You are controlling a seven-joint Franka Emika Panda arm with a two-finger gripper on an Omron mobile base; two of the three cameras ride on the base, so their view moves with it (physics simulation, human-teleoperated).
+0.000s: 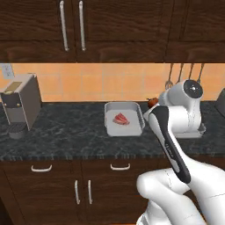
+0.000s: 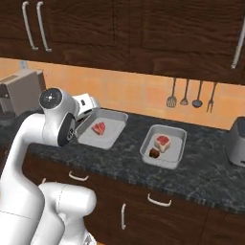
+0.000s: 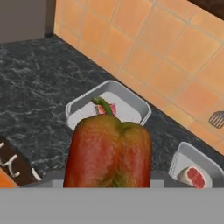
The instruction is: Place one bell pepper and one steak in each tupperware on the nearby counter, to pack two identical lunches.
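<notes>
My gripper (image 1: pixel 155 105) is shut on a red-orange bell pepper (image 3: pixel 108 151), held above the black counter (image 1: pixel 66 132) near the back wall. In the left base view the bell pepper (image 1: pixel 152 102) peeks out beside the arm, just right of the left tupperware (image 1: pixel 136 125). That tupperware holds one steak (image 1: pixel 121 118). The right tupperware (image 2: pixel 177 143) holds a steak (image 2: pixel 162 141) and a dark bell pepper (image 2: pixel 154 152). In the hand view the left tupperware (image 3: pixel 131 109) lies beyond the held pepper and the right tupperware (image 3: pixel 186 157) lies at the lower right. The pepper hides my fingertips.
A grey coffee machine (image 1: pixel 19 105) stands at the counter's left end. A silver toaster (image 2: pixel 237 141) stands at the right end. Utensils (image 2: pixel 191 95) hang on the orange tiled wall. Dark cabinets (image 1: pixel 70 26) hang overhead, with drawers (image 1: pixel 118 169) below.
</notes>
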